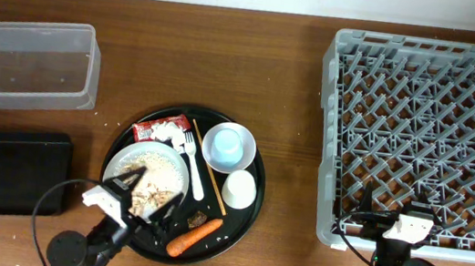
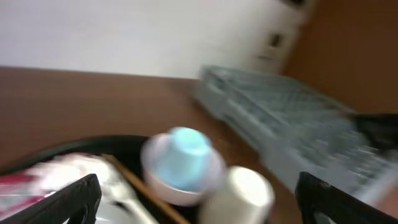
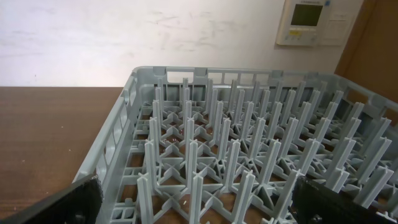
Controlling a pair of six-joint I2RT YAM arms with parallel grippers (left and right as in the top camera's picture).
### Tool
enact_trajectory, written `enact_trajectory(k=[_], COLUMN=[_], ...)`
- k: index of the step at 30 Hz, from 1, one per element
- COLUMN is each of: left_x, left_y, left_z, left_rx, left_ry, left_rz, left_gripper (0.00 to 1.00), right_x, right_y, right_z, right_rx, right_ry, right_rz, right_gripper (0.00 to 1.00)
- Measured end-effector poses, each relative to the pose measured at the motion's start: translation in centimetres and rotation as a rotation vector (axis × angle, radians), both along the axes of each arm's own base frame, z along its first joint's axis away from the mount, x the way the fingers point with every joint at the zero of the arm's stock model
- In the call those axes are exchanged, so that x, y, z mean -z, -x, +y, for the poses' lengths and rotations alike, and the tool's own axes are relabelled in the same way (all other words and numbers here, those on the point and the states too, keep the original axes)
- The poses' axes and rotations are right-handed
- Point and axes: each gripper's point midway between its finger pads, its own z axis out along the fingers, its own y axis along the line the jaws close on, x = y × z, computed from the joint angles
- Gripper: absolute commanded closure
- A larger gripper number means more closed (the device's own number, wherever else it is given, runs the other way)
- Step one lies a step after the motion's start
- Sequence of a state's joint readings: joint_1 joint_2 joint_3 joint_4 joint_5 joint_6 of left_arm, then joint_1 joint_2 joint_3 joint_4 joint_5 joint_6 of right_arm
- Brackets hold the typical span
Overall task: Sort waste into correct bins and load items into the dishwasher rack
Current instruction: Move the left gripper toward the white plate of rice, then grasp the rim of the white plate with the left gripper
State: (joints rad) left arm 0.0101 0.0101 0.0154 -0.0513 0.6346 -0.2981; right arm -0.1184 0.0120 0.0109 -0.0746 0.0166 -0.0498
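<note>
From overhead, your left tool point(image 1: 152, 193) hangs spread wide over the plate point(image 1: 150, 152) of rice point(image 1: 154, 191) on the round tray point(image 1: 250, 213), probably poised to clear waste first. The carrot point(image 1: 194, 236) lies near it, the wrapper point(image 1: 162, 129) farther. The tub point(image 1: 26, 64) and black tray point(image 1: 2, 171) sit left. Your right tool point(image 1: 395, 225) rests at the rack's point(image 1: 431, 131) near edge, seemingly parked until dishes are free. The left wrist view is blurred: the tool is released, with the blue cup point(image 2: 186, 154) nested in the bowl point(image 2: 161, 180). The right wrist view shows the tool released, holding nothing, facing the rack.
</note>
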Motion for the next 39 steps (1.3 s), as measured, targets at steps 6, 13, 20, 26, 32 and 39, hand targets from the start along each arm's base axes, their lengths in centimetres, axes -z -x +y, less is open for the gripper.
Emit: enact_trajectory(k=[6,13,20,26,32,39], left_x=[-2.0,-4.2,-7.2,-4.4,-1.4,4.8], left_y=[1.6,1.5,-0.6,-0.3,-2.5,-3.2], left_z=[-1.9,-1.0,-0.1,1.3,-0.7,-1.5], left_rx=[0.143,0.069,0.042,-0.054,-0.052,-0.075], left_ry=[0.096,0.039,-0.083,-0.133,-0.294,-0.424], left_rz=[-0.012,0.193,0.554,0.812,1.017,1.239], left_gripper=[0.01,0.01,0.01,0.01,0.01,0.21], right_x=[0.0,0.0,0.0,0.0,0.0,0.0], right_y=[0.0,0.0,0.0,0.0,0.0,0.0], right_z=[0.0,0.0,0.1,0.1,0.1,0.1], right_rx=[0.0,-0.002,-0.007,-0.007,-0.007,-0.007], right_ry=[0.0,-0.001,-0.001,-0.001,-0.001,-0.001], right_rz=[0.0,0.0,0.0,0.0,0.0,0.0], right_gripper=[0.01,0.01,0.01,0.01,0.01,0.01])
